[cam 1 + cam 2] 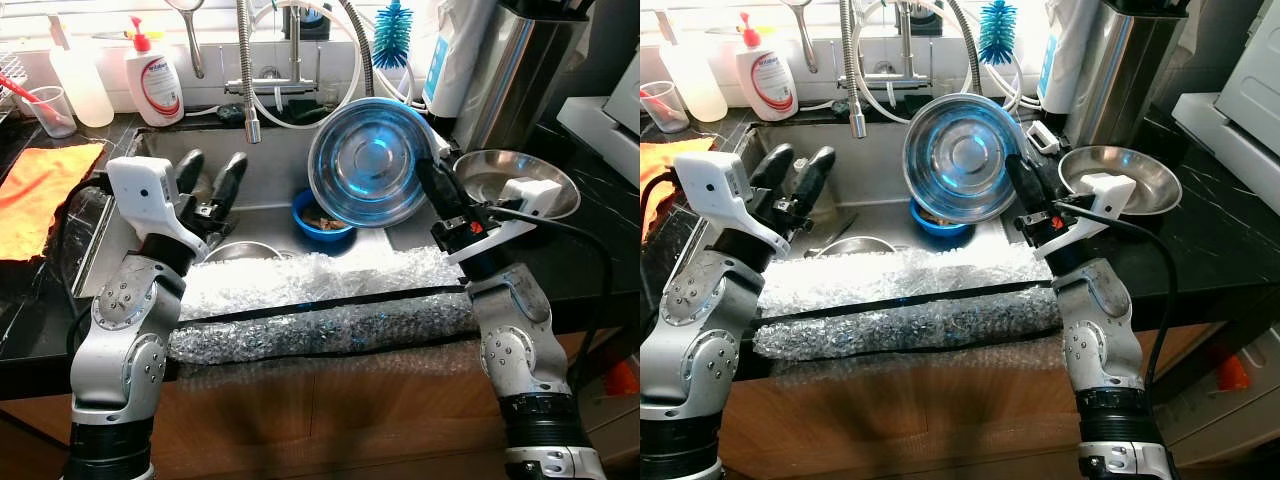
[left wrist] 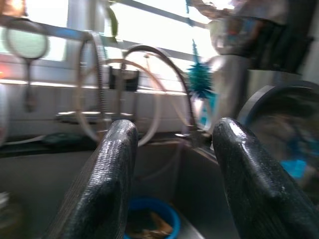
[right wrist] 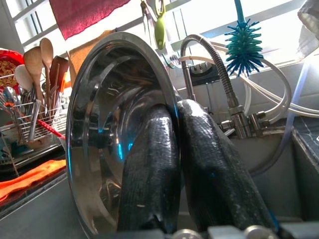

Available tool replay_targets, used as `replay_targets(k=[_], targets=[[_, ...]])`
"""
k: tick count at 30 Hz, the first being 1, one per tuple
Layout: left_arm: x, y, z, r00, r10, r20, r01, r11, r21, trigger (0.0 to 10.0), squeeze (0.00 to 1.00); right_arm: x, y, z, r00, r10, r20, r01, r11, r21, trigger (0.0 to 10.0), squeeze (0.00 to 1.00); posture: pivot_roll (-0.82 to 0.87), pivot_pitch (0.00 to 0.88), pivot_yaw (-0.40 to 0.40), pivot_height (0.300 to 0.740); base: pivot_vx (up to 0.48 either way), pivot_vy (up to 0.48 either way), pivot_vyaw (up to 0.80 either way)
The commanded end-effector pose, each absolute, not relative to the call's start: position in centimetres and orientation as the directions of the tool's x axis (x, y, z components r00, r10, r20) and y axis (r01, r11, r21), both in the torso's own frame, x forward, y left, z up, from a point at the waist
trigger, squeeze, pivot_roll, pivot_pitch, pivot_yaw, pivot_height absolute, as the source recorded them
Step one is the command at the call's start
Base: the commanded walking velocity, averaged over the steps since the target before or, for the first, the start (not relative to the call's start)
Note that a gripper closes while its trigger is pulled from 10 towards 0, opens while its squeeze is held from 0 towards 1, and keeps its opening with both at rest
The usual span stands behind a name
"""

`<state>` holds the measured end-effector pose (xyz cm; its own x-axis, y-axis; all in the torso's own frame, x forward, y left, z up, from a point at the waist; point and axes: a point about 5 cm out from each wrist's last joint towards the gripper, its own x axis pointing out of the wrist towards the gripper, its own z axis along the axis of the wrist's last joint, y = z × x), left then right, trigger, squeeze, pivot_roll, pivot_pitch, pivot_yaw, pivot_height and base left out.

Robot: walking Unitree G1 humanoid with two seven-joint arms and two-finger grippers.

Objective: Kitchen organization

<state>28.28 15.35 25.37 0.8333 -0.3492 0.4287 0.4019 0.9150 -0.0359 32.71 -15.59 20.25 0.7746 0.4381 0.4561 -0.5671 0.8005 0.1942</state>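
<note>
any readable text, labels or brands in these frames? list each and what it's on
Nothing reads clearly.
Soap bottle with the red pump: red label print, too small and blurred to read.
Blue-and-white bag by the sink's right corner: print too small to read.
Steel bowl held in the right end effector: no marking visible.
Clear spray bottle: no label visible.

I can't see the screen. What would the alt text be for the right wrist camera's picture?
The right gripper has its two black fingers shut on the rim of a steel bowl, held on edge over a kitchen sink. Behind are a coiled tap hose, a teal bottle brush, and a rack of wooden spoons.
</note>
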Motion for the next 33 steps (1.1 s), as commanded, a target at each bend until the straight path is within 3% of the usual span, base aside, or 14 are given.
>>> replay_targets(k=[1,3,6,7,8,16,24,33], targets=[[27.7,13.9,25.6,0.795,-0.437,0.420,0.489,0.872,-0.019,10.0,0.94,32.7,-15.3,21.3,0.749,0.452,0.484,-0.581,0.799,0.154,10.0,0.00,0.07,0.059,-0.024,0.740,0.000,0.000,0.00],[27.5,13.2,25.2,0.783,-0.477,0.399,0.521,0.853,-0.002,10.0,1.00,32.7,-15.2,21.3,0.747,0.455,0.484,-0.584,0.798,0.152,10.0,0.00,0.07,0.060,-0.025,0.740,0.000,0.000,0.00],[27.3,12.4,24.8,0.772,-0.525,0.358,0.547,0.836,0.045,10.0,1.00,32.7,-14.9,21.4,0.744,0.458,0.487,-0.587,0.796,0.149,10.0,0.00,0.07,0.060,-0.025,0.740,0.000,0.000,0.00],[27.3,12.2,24.7,0.772,-0.530,0.351,0.548,0.835,0.057,10.0,0.72,32.7,-14.8,21.5,0.742,0.458,0.489,-0.589,0.794,0.150,10.0,0.00,0.07,0.059,-0.025,0.740,0.000,0.000,0.00],[27.4,12.1,24.5,0.777,-0.523,0.351,0.537,0.841,0.065,10.0,0.00,32.7,-14.7,21.6,0.737,0.462,0.494,-0.594,0.790,0.148,10.0,0.00,0.07,0.059,-0.024,0.740,0.000,0.000,0.00],[27.7,11.7,24.0,0.794,-0.514,0.326,0.489,0.857,0.161,10.0,0.00,32.2,-13.9,21.9,0.702,0.491,0.516,-0.638,0.756,0.148,10.0,0.00,0.07,0.049,-0.024,0.740,0.000,0.000,0.00],[27.9,11.6,23.8,0.809,-0.488,0.329,0.465,0.872,0.149,10.0,0.00,31.4,-12.7,22.7,0.625,0.564,0.540,-0.720,0.683,0.120,10.0,0.00,0.07,0.036,-0.024,0.740,0.000,0.000,0.00],[28.1,11.4,23.9,0.820,-0.443,0.364,0.431,0.895,0.118,10.0,0.00,31.1,-12.5,22.6,0.613,0.582,0.534,-0.737,0.665,0.121,10.0,0.00,0.06,0.042,-0.028,0.740,0.000,0.000,0.00]])
